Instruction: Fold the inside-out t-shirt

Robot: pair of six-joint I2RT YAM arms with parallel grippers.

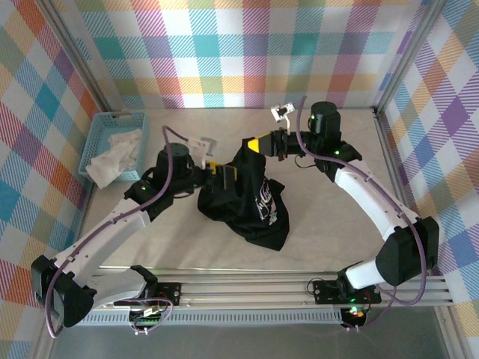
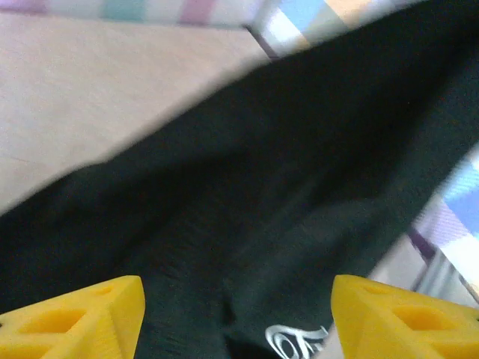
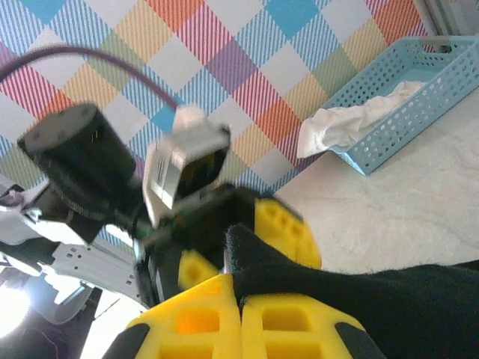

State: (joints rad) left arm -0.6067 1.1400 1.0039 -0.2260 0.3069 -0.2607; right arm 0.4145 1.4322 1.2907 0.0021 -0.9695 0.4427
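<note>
black cotton, bunched into a loose heap, the t-shirt (image 1: 251,198) lies on the pale table (image 1: 344,217) with its top edge lifted off the surface. a pale print (image 1: 266,200) shows on the side of the shirt facing the arm bases.

the right gripper (image 1: 258,144) is at the shirt's far top edge. in its wrist view the yellow fingers (image 3: 292,329) are pressed together, with a fold of the black cloth pinched between them.

the left gripper (image 2: 236,318) is at the shirt's left edge. its two yellow fingers stand wide apart with nothing clamped. the cloth hangs across in front of them and hides most of the table beyond.

well to the left of the t-shirt, against the checked wall, sits a light-blue basket (image 1: 101,134). a crumpled white cloth (image 1: 116,153) spills over its near rim. both arms curve in toward the shirt from either side, and a purple cable runs along each.
</note>
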